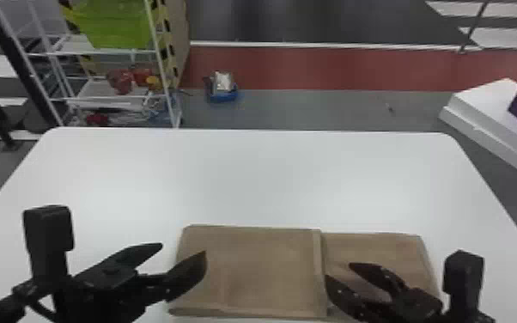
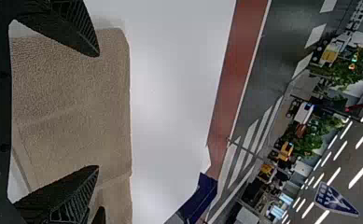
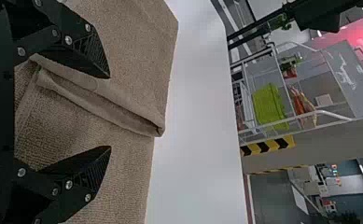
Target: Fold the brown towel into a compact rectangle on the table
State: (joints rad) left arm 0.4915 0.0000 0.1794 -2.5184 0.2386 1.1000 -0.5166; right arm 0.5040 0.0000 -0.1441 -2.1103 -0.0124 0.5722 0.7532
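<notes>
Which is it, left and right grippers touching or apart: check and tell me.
Apart. In the head view, a stretch of the brown towel shows between the left gripper and the right gripper.

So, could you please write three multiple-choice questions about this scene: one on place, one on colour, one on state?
1. Where is the right gripper?
A) beyond the table
B) over the towel's right part
C) at the table's left edge

2. What colour is the bin on the rack?
A) green
B) white
C) orange

3. How is the towel?
A) rolled up
B) fully spread
C) partly folded

1: B, the head view shows it there.
2: A, its sides are green.
3: C, a folded edge crosses it.
</notes>
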